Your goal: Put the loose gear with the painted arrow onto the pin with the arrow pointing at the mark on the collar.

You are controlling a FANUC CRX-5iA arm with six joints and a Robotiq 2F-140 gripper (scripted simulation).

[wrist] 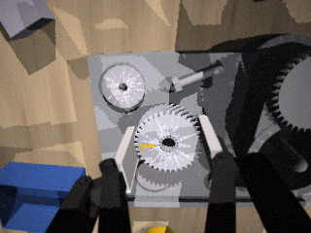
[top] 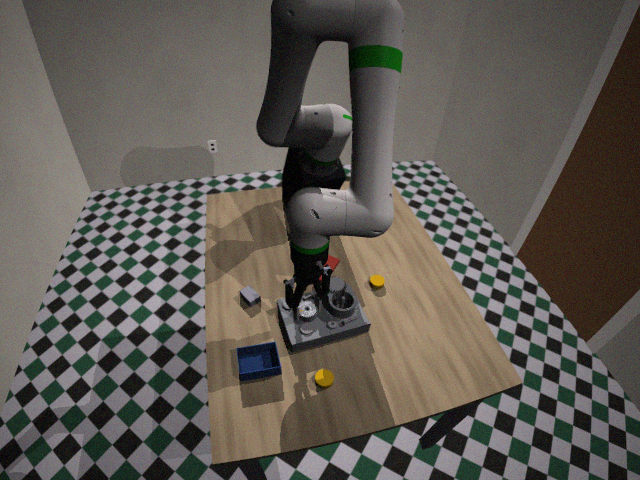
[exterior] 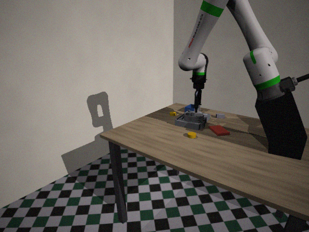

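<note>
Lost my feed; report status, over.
Gripper pinching arrow gear, pads on teeth. Gear raised above timing case, not on pin. Small gear nearby, not touching.

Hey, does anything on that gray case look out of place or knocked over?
No: the gray pin stands upright on the timing case. The arrow gear sits level between the tool's pads.
</note>
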